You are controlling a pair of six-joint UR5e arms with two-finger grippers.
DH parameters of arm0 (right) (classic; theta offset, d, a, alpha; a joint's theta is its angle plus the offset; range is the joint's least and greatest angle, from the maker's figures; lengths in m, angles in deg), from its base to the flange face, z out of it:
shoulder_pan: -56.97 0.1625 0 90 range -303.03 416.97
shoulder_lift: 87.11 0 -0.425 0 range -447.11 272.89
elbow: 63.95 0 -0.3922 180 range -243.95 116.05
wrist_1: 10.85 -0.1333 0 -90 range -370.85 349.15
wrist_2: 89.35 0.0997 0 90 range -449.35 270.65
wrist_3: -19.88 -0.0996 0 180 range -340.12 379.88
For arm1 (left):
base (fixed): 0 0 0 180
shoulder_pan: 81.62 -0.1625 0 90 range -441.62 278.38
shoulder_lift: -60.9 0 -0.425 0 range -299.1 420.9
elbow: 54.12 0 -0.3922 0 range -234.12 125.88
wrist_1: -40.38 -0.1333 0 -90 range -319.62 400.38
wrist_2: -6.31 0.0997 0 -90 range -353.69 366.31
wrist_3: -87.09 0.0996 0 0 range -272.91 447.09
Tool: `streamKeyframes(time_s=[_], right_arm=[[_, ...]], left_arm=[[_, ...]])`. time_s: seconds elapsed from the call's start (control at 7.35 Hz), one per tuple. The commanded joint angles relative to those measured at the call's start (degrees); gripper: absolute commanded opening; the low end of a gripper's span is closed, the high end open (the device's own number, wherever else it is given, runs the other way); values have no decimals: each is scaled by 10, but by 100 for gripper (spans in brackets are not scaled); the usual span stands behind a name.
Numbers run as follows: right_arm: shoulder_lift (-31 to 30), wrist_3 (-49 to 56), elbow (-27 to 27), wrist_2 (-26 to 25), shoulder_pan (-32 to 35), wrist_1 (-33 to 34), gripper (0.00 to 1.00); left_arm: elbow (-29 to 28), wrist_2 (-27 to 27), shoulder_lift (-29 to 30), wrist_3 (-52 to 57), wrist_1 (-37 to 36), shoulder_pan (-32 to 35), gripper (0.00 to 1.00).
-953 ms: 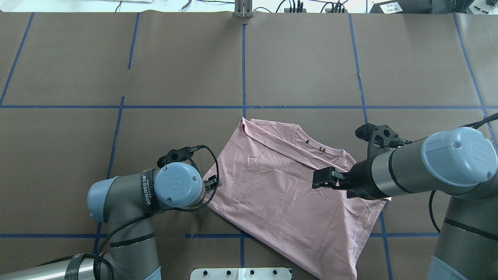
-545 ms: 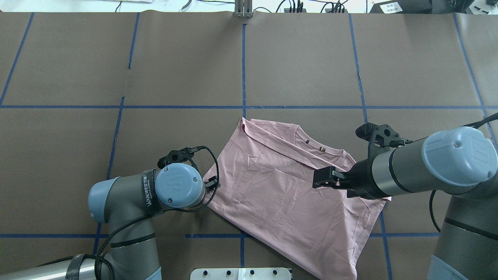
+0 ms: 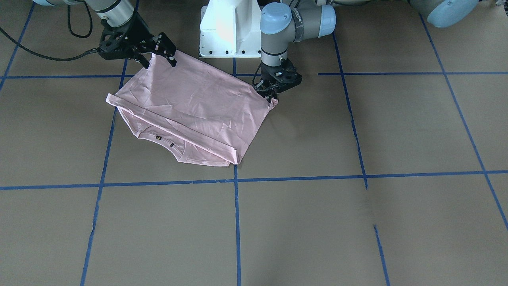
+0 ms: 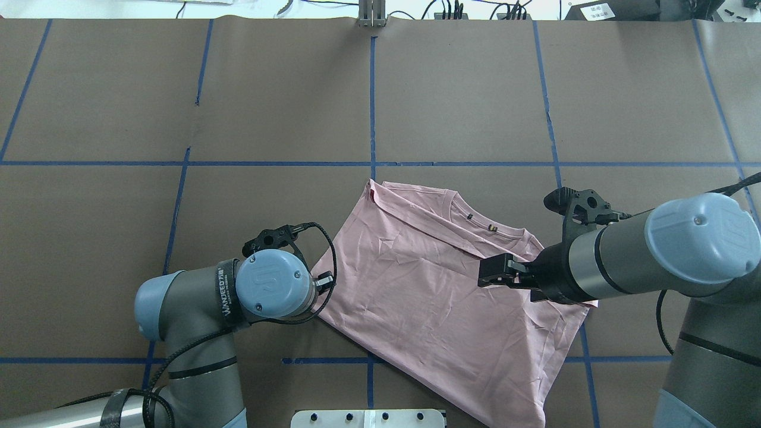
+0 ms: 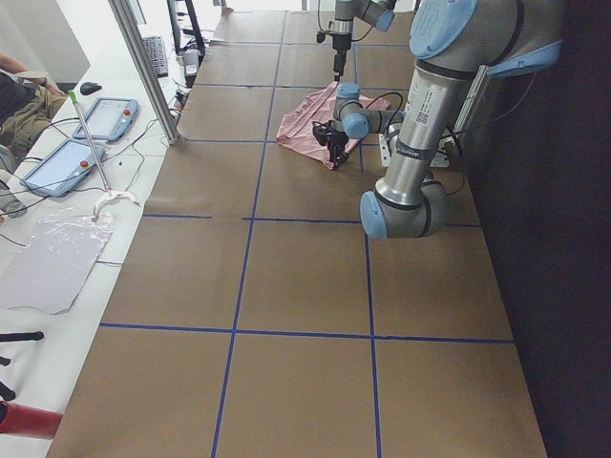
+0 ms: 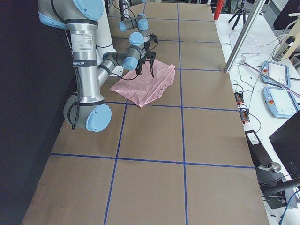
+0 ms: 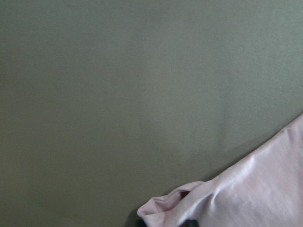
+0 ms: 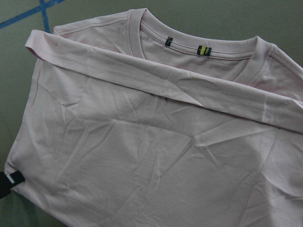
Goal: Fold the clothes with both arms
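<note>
Against the view a second ago, neither arm has visibly shifted. Your left gripper (image 3: pixel 271 94) is closing on a bunched corner of the T-shirt (image 3: pixel 190 107), a soft, creased pale pink knit folded into a slanted four-sided shape on the brown-paper table (image 3: pixel 357 222). Your right gripper (image 3: pixel 160 63), jaws wide, hovers over the opposite corner, and the ribbed collar (image 8: pixel 137 21) lies on the side away from the robot.

Blue tape lines (image 4: pixel 372 101) grid the brown table (image 4: pixel 464 95); two blue-edged tablets (image 5: pixel 107 118) lie on the white side bench (image 5: pixel 57 367).
</note>
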Motion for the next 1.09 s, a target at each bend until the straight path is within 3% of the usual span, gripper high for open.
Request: streamKeyframes(time_s=[0.0,0.68,0.95], right_arm=[[0,0,0,0,0,0,100],[0,0,-1,-1,3,0,100],[1,-1,-1,-2,7,0,100]], left_arm=[[5,0,-1,8,1,1,0],[-3,1,1,51,1,62,0],[-47,9,9,81,63,105,0]])
